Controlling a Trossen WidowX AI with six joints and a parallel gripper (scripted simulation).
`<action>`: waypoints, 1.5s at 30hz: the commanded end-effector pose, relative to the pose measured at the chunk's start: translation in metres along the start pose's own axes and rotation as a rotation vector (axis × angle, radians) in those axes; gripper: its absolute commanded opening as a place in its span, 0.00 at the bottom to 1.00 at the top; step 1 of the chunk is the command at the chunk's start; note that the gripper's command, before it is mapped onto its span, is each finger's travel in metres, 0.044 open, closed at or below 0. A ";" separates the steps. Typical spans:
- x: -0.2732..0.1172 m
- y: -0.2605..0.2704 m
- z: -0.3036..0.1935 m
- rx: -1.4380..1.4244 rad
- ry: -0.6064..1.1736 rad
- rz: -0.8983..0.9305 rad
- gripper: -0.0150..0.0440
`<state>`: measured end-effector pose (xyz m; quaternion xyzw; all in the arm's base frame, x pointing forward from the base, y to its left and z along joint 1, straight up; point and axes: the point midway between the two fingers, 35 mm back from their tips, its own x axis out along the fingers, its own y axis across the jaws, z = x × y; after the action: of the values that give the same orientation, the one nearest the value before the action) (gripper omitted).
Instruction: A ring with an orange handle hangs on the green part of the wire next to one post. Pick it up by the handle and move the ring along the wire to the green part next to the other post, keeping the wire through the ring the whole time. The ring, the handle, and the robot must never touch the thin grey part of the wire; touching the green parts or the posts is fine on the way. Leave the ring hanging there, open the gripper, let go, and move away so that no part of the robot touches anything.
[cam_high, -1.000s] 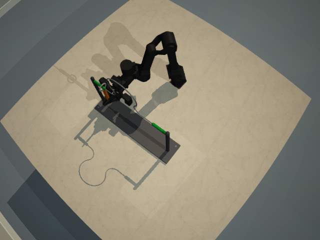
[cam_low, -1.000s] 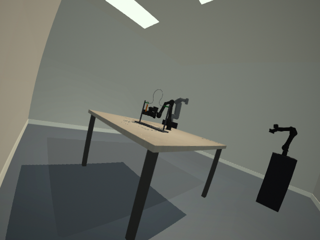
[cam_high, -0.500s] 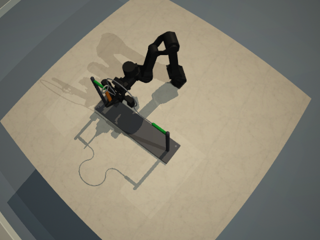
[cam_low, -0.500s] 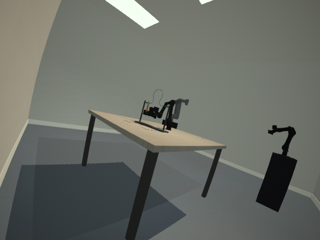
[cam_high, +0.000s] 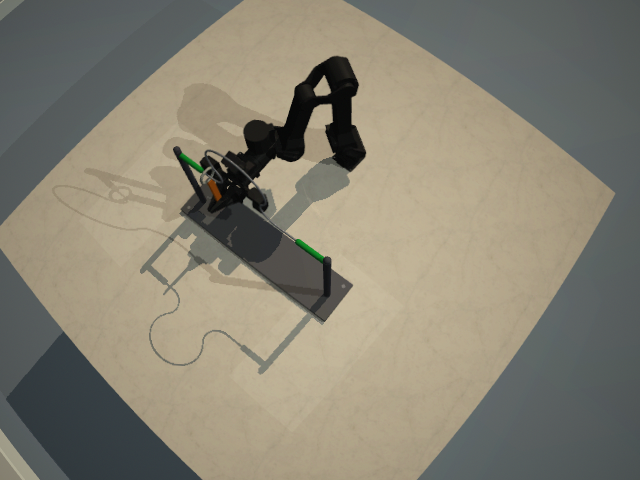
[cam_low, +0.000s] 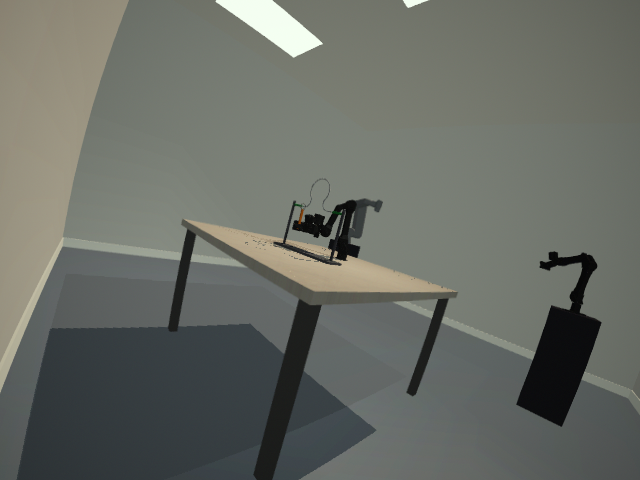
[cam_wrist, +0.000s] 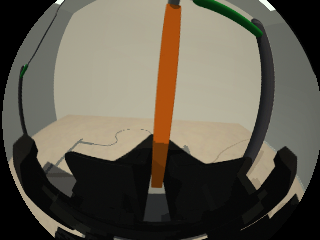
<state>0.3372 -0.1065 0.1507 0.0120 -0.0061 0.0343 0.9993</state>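
The gripper (cam_high: 217, 200) (cam_low: 299, 225) (cam_wrist: 158, 172) is shut on the lower end of the orange handle (cam_high: 214, 189) (cam_low: 301, 215) (cam_wrist: 167, 80). The handle stands roughly upright, with its ring at the top around the wire, near the inner end of the far-left green part (cam_high: 190, 161) (cam_low: 297, 205) (cam_wrist: 230, 14). Whether the ring touches the wire cannot be told; it is out of the wrist view. The left post (cam_high: 191, 178) (cam_low: 289, 222) (cam_wrist: 267, 85) stands beside the gripper. The other green part (cam_high: 311, 250) (cam_low: 336, 212) is by the right post (cam_high: 327, 279).
The thin grey wire (cam_low: 322, 179) rises in a tall loop between the green parts, and in the top view it passes over the gripper's body. The dark base plate (cam_high: 299, 273) lies beneath on the table (cam_high: 465, 232). Another arm stands on a black pedestal (cam_low: 558, 366) away from the table.
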 end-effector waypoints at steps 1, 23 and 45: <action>-0.001 0.007 0.000 0.025 -0.002 -0.003 0.00; 0.000 0.067 0.010 0.359 -0.003 -0.001 0.00; -0.018 0.115 0.042 0.714 0.147 0.058 0.00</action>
<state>0.3161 -0.0006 0.1858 0.3354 0.0651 0.0520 0.9384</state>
